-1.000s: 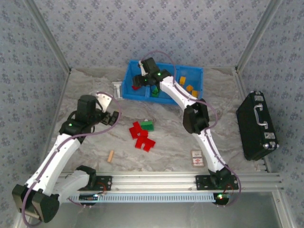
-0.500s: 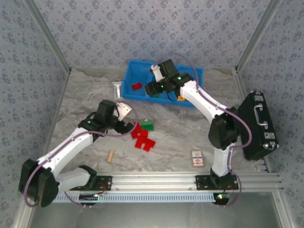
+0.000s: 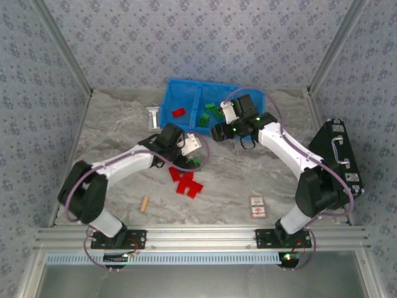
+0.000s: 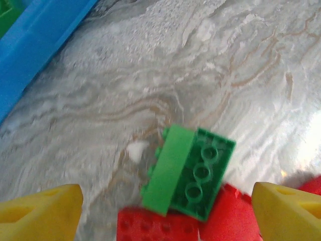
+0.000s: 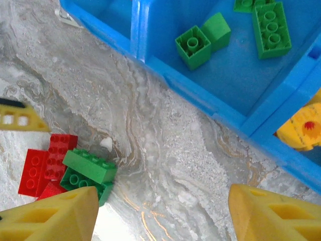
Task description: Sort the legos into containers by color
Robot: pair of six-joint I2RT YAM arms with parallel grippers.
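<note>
**Arms.** The left arm (image 3: 124, 164) rises from its base at the lower left of the top view. Its elbow is folded out toward the left edge, and the forearm runs up and right to mid-frame. The left gripper (image 4: 165, 201) hangs over the loose pile, looking down. Its yellow fingers (image 4: 40, 213) stand spread at the lower corners of the wrist view and touch nothing.

The right arm (image 3: 291, 149) rises from the lower right, with its elbow out beside the black case (image 3: 338, 164). Its forearm slants up and left to the near wall of the blue bin (image 3: 180, 87). The right gripper (image 5: 163, 201) is spread wide over bare table (image 5: 165, 150), with nothing between its fingers.

**Brick.** The green brick (image 4: 193, 173) lies at the centre of the left wrist view, between the left fingers and clear of both.
- It is tipped on its side, with the hollow underside and its three tubes toward the right and the studs toward the left.
- Its long axis runs from upper right to lower left, close to vertical in the frame.
- Its lower end rests on the red bricks (image 4: 150, 226).

**Bin.**
- Left compartment: one red brick (image 3: 178, 112).
- Middle compartment: green bricks (image 5: 271, 30).
- Right compartment: a yellow piece (image 5: 301, 128).
</note>
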